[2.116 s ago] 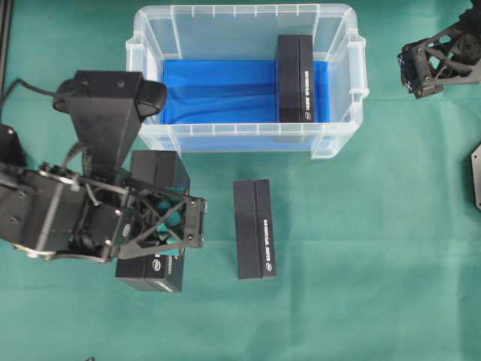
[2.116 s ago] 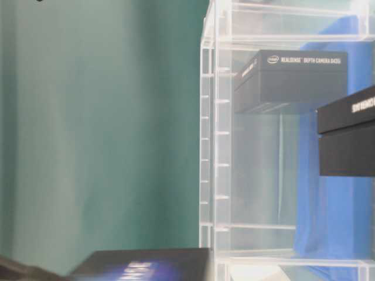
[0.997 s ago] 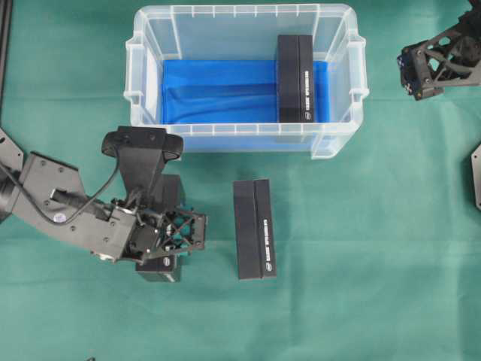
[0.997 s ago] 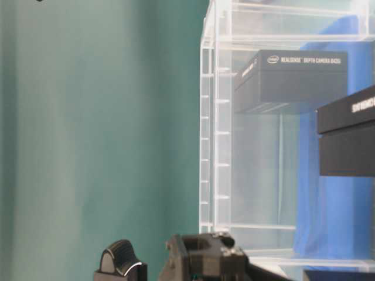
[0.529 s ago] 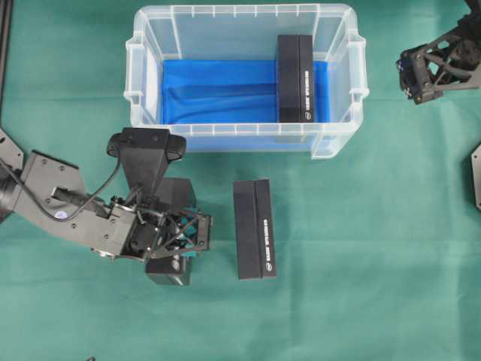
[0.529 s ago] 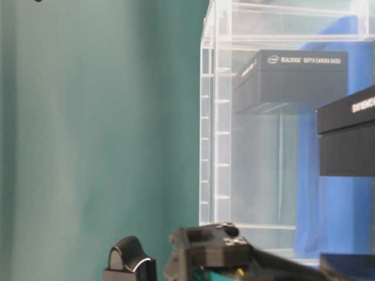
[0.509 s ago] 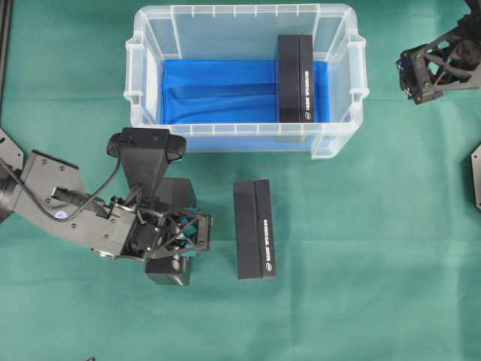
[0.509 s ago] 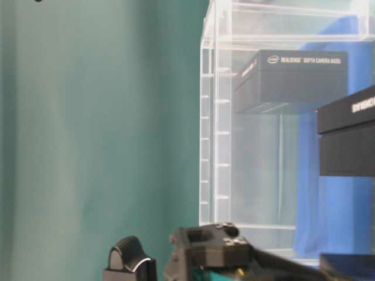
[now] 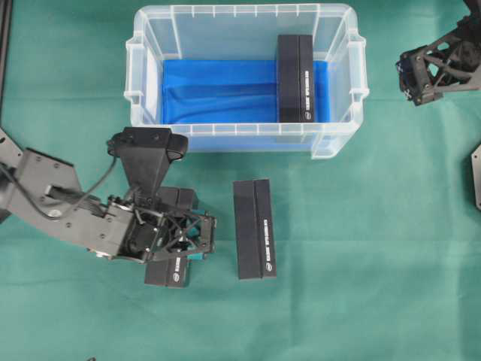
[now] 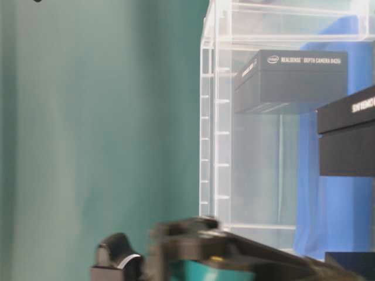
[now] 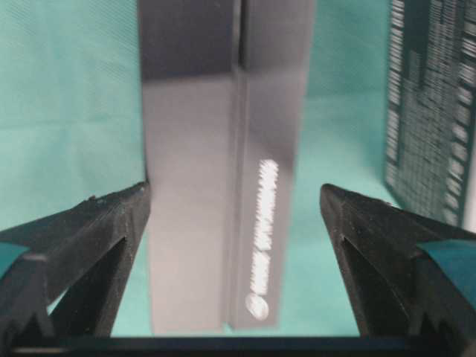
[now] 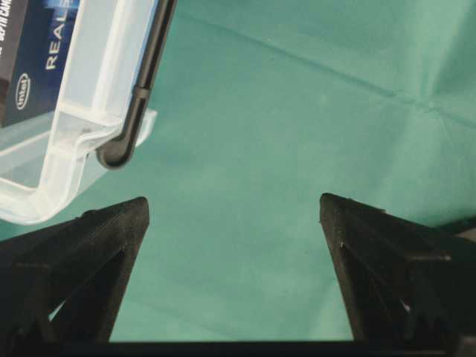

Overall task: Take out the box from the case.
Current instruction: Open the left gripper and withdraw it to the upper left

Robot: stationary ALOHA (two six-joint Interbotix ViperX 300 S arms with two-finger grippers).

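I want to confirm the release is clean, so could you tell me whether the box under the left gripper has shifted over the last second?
Cannot tell: the left gripper hides most of the box, though its lower end now reaches nearer the neighbouring box's bottom end.

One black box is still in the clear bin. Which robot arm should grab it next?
Probably the right. The right gripper is open, empty and just beside the case, near the end where the last box stands. The left gripper is farther away, open around the box on the cloth.
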